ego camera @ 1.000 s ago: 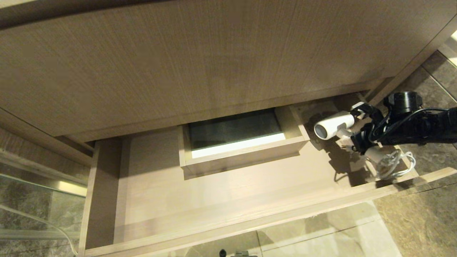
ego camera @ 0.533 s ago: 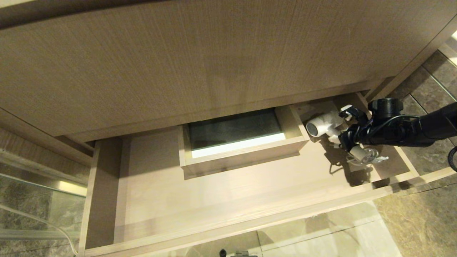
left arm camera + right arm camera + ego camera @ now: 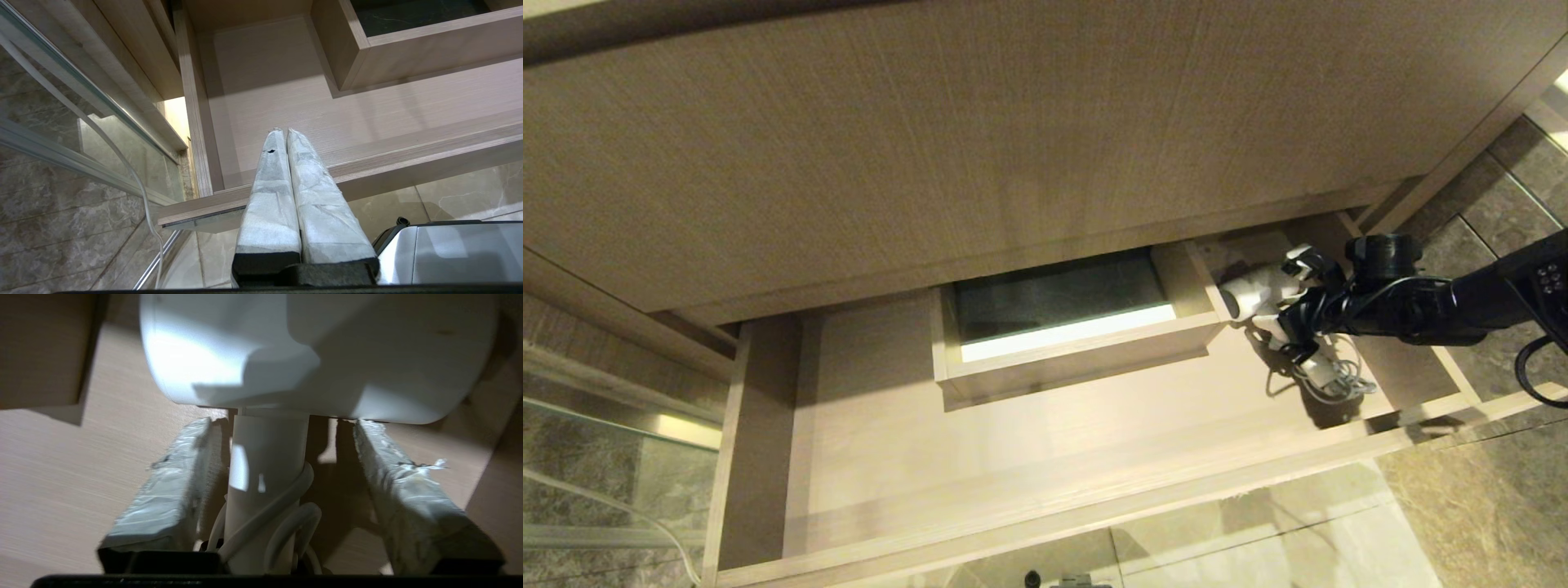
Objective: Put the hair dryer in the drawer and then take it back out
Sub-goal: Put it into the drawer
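in the head view you see the drawer (image 3: 1013,457) pulled wide open under the taller wood-grain panel (image 3: 980,139), its pale matte floor broken by a boxed cutout (image 3: 1078,327) in the middle. the hair dryer (image 3: 1254,296) lies down on the drawer floor in the right-hand part, just beside the cutout's wall, its smooth white barrel pointing toward that wall and its coiled cord (image 3: 1335,377) bunched nearer the drawer front. your right gripper (image 3: 1294,314) reaches in from the right, low over the handle. this reads as the end of the first step: the dryer looks set down inside

in the left wrist view your left gripper (image 3: 282,136) is parked outside the drawer front, its two paper-wrapped fingers pressed together on nothing, pointing at the bare left part of the drawer

in the right wrist view the right gripper's wrapped fingers (image 3: 163,490) stand apart on either side of the round white handle (image 3: 267,457); there is a clear gap on one side, while the other finger sits close to the handle, and you cannot tell if it touches. the cord loops around the handle near the palm. the barrel's glossy curved plastic fills the view beyond

next you need to close squarely on the handle again, keeping the cord loops out of the pinch, since that slick plastic could twist, then lift it clear of the drawer walls
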Robot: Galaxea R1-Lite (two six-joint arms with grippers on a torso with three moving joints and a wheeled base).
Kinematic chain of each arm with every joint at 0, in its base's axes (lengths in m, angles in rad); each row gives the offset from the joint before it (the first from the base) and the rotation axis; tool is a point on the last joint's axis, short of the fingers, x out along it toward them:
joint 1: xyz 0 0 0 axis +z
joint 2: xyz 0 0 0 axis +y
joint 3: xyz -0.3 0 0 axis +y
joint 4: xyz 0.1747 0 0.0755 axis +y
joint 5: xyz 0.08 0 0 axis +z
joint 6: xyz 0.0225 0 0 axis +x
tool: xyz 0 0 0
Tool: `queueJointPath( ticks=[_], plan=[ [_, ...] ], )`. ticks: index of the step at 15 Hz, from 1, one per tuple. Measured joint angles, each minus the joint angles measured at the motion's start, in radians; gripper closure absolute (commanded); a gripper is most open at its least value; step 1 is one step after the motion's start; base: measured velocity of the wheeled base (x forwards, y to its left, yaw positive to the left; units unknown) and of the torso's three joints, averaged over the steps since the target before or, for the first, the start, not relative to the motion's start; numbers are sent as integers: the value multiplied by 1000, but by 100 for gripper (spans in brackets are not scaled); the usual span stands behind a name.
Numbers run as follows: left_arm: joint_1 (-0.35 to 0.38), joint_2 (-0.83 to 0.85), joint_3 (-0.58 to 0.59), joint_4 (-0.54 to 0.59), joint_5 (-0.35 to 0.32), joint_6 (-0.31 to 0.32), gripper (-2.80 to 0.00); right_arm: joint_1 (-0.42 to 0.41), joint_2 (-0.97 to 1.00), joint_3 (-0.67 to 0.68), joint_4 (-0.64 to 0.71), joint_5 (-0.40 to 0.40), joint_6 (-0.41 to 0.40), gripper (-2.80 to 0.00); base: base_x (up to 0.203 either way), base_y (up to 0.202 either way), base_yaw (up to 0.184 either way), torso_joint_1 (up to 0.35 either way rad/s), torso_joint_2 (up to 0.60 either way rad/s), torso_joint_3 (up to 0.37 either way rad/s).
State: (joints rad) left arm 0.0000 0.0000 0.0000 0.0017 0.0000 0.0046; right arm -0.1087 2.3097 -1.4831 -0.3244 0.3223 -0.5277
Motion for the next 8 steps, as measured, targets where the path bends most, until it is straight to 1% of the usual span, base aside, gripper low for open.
queueJointPath(
  ticks=[3,5,7,8],
  plan=[
    [0,0,0,0,0,0,0,-2,-70,48,7,0,13,-280,0,0,0,0,0,0],
    [0,0,0,0,0,0,0,-11,-153,124,14,-2,44,-280,0,0,0,0,0,0],
    [0,0,0,0,0,0,0,-21,-248,204,21,-8,58,-280,0,0,0,0,0,0],
    [0,0,0,0,0,0,0,-26,-297,254,26,-10,63,0,0,0,0,0,0,0]
  ],
)
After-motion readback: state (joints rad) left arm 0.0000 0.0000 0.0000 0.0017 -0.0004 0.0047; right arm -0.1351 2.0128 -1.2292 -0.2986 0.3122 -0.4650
